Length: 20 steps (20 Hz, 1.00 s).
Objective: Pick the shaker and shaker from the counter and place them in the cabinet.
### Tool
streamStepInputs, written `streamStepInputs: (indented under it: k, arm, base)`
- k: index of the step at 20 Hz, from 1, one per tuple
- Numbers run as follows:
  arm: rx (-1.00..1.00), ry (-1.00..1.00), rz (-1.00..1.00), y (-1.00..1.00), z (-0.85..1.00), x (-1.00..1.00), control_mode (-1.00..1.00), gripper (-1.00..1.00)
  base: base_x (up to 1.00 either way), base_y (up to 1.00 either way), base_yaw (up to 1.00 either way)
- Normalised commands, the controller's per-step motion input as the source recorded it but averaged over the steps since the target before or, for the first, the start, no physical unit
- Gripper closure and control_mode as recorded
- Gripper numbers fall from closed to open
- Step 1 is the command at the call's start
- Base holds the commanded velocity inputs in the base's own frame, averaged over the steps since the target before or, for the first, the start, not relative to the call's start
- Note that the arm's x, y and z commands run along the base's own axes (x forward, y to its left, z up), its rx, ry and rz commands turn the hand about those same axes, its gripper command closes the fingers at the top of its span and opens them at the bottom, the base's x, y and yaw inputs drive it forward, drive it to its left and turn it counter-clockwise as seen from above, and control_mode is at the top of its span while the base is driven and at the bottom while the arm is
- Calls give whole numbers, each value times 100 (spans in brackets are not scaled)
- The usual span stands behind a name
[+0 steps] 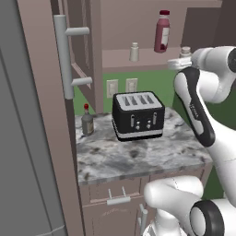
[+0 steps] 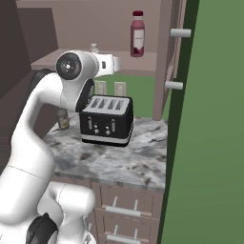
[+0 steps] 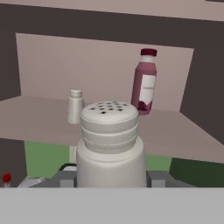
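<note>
From the left base view, we see one shaker already on the cabinet shelf. From the right, our arm reaches toward it. In the hand view, the claw clamps the second shaker upright (ready to set down).

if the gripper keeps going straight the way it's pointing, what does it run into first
Probably nothing before the cabinet's back wall. The gripper, shut on the held shaker, points into the open cabinet over its shelf. The other shaker sits left of that line and the maroon bottle right, though depth is unclear.
</note>
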Motion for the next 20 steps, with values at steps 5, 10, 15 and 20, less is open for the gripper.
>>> streamStepInputs:
  k: [5,10,15,20]
  arm:
    - [0,0,0,-4,0,36,-100,100]
    - [0,0,0,0,0,34,-100,100]
    - [0,0,0,0,-18,37,-100,100]
    - [0,0,0,0,-28,32,-100,100]
  base:
    - [0,0,0]
    - [0,0,0]
    - [0,0,0]
    - [0,0,0]
